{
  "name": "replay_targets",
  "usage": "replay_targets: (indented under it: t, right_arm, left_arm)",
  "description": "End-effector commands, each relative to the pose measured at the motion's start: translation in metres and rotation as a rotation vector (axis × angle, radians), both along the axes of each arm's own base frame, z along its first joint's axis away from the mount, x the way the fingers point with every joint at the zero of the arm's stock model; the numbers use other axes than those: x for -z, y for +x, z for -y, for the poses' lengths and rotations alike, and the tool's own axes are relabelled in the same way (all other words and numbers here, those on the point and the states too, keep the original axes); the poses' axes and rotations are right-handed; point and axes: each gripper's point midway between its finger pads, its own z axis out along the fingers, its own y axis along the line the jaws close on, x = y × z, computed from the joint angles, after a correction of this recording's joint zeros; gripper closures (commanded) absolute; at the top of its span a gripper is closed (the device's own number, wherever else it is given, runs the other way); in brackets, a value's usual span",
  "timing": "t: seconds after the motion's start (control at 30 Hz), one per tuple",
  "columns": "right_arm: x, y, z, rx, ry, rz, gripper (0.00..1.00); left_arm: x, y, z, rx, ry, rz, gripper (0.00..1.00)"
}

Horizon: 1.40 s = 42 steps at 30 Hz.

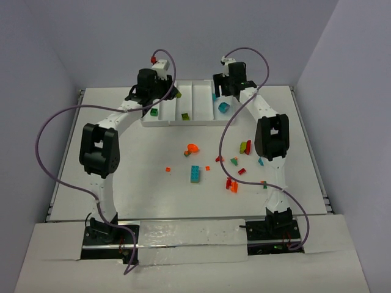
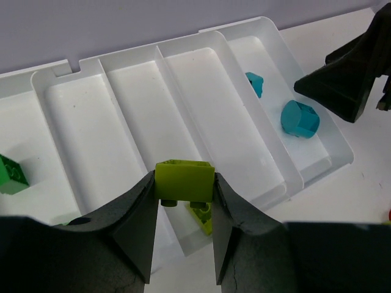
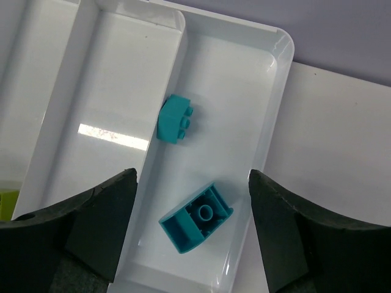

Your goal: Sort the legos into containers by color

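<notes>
Starting at the left, we are looking at the white tray [image 1: 183, 124], where a dark green brick [image 2: 12, 175] is lying alone in the leftmost compartment. Just right of that, the left gripper [image 2: 183, 192] is hanging over the tray's near end and pinching a lime brick [image 2: 183, 178] squarely between its two fingers. A second lime brick [image 2: 205, 218] is lying directly beneath it, in what we are reading as the middle compartment. We are therefore judging the step in hand to be setting this lime piece down with its mate. To do that well, we are thinking the arm should be coming down until the brick is sitting below the level of the rims. It should be keeping centred between the two dividers and only then parting the fingers. A release from height is likely to be bouncing the piece over a low wall into a neighbouring lane. A slight offset from the brick already lying there should be keeping the two from jamming together. Moving right, we are seeing no brick in the fourth compartment, and the rightmost one is holding two teal bricks [image 3: 174, 119], well apart from the lime pieces. The right gripper [image 3: 192, 177] is hovering above them with its jaws spread wide and nothing between them, so it is looking free for another pick. Nearer the arms, the loose legos [image 1: 231, 183] are lying scattered on the table [image 1: 122, 152], mostly toward the right side, not yet sorted.
</notes>
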Motion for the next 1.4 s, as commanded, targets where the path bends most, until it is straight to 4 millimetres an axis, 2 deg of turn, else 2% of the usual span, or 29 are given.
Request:
replay_targets:
  t: [0.0, 0.07, 0.1, 0.17, 0.2, 0.23, 0.33, 0.43, 0.47, 0.5, 0.57, 0.63, 0.7, 0.73, 0.8, 0.83, 0.87, 0.93, 0.97, 1.0, 1.07, 1.13, 1.17, 1.23, 1.27, 1.3, 1.33, 1.37]
  right_arm:
    - [-0.036, 0.005, -0.004, 0.004, 0.034, 0.074, 0.18]
    - [-0.056, -0.002, -0.008, -0.011, 0.062, 0.09, 0.08]
    - [-0.059, -0.006, -0.01, -0.023, 0.074, 0.087, 0.06]
    - [-0.078, -0.015, -0.013, -0.043, 0.102, 0.097, 0.05]
    - [-0.086, -0.018, -0.014, -0.045, 0.107, 0.107, 0.0]
    - [-0.086, -0.025, -0.016, -0.062, 0.113, 0.09, 0.0]
    - [-0.106, -0.044, -0.017, -0.09, 0.125, 0.096, 0.0]
    - [-0.106, -0.064, -0.018, -0.118, 0.125, 0.067, 0.0]
    - [-0.112, -0.069, -0.018, -0.125, 0.129, 0.072, 0.0]
    - [-0.11, -0.077, -0.019, -0.134, 0.129, 0.058, 0.0]
    - [-0.11, -0.088, -0.019, -0.147, 0.129, 0.041, 0.0]
    - [-0.107, -0.098, -0.02, -0.158, 0.126, 0.021, 0.0]
    - [-0.111, -0.111, -0.023, -0.172, 0.118, 0.015, 0.0]
    - [-0.117, -0.118, -0.023, -0.178, 0.117, 0.024, 0.0]
    - [-0.119, -0.128, -0.024, -0.185, 0.116, 0.019, 0.0]
    - [-0.123, -0.137, -0.024, -0.195, 0.121, 0.015, 0.0]
    - [-0.13, -0.145, -0.023, -0.206, 0.121, 0.019, 0.0]
    - [-0.129, -0.161, -0.021, -0.223, 0.116, -0.002, 0.0]
    - [-0.135, -0.168, -0.019, -0.228, 0.115, 0.006, 0.0]
    - [-0.135, -0.182, -0.017, -0.233, 0.115, -0.01, 0.0]
    - [-0.131, -0.203, -0.015, -0.224, 0.128, -0.038, 0.0]
    - [-0.111, -0.226, -0.02, -0.227, 0.14, -0.105, 0.0]
    - [-0.106, -0.242, -0.028, -0.235, 0.153, -0.137, 0.0]
    - [-0.091, -0.276, -0.047, -0.246, 0.15, -0.205, 0.0]
    - [-0.09, -0.284, -0.051, -0.243, 0.146, -0.21, 0.0]
    - [-0.075, -0.306, -0.07, -0.279, 0.132, -0.25, 0.0]
    - [-0.063, -0.321, -0.081, -0.281, 0.121, -0.277, 0.01]
    - [-0.054, -0.329, -0.085, -0.268, 0.114, -0.307, 0.02]
  left_arm:
    - [-0.03, 0.028, 0.021, -0.011, -0.037, 0.127, 1.0]
    - [-0.018, 0.037, 0.027, -0.016, -0.029, 0.12, 1.0]
    - [-0.007, 0.04, 0.032, -0.015, -0.02, 0.106, 0.99]
    - [0.006, 0.051, 0.037, -0.027, -0.005, 0.096, 0.98]
    - [-0.002, 0.052, 0.038, -0.031, -0.006, 0.109, 0.97]
    - [0.006, 0.06, 0.04, -0.037, 0.001, 0.108, 0.95]
    - [0.02, 0.072, 0.041, -0.057, 0.03, 0.109, 0.87]
    - [0.033, 0.084, 0.038, -0.089, 0.061, 0.116, 0.78]
    - [0.032, 0.086, 0.038, -0.09, 0.065, 0.124, 0.77]
    - [0.032, 0.089, 0.036, -0.101, 0.073, 0.132, 0.72]
    - [0.032, 0.093, 0.034, -0.115, 0.082, 0.14, 0.54]
    - [0.03, 0.093, 0.034, -0.112, 0.086, 0.142, 0.44]
    - [0.022, 0.09, 0.035, -0.1, 0.082, 0.145, 0.22]
    - [0.015, 0.086, 0.036, -0.087, 0.079, 0.148, 0.18]
    - [-0.01, 0.078, 0.036, -0.068, 0.077, 0.17, 0.12]
    - [-0.029, 0.07, 0.035, -0.043, 0.075, 0.193, 0.12]
    - [-0.028, 0.057, 0.039, 0.017, 0.095, 0.186, 0.11]
    - [-0.051, 0.031, 0.038, 0.1, 0.125, 0.202, 0.11]
    - [-0.045, 0.021, 0.035, 0.121, 0.153, 0.19, 0.12]
    - [-0.058, -0.003, 0.03, 0.154, 0.158, 0.185, 0.15]
    - [-0.07, -0.033, 0.015, 0.15, 0.154, 0.155, 0.17]
    - [-0.102, -0.059, -0.008, 0.108, 0.11, 0.163, 0.19]
    - [-0.102, -0.072, -0.021, 0.079, 0.079, 0.131, 0.21]
    - [-0.08, -0.092, -0.045, 0.015, 0.038, 0.028, 0.19]
    - [-0.079, -0.103, -0.056, -0.016, 0.027, 0.0, 0.18]
    - [-0.079, -0.117, -0.071, -0.067, 0.019, -0.027, 0.18]
    - [-0.083, -0.125, -0.085, -0.132, 0.005, -0.043, 0.18]
    - [-0.076, -0.132, -0.096, -0.183, 0.008, -0.084, 0.18]
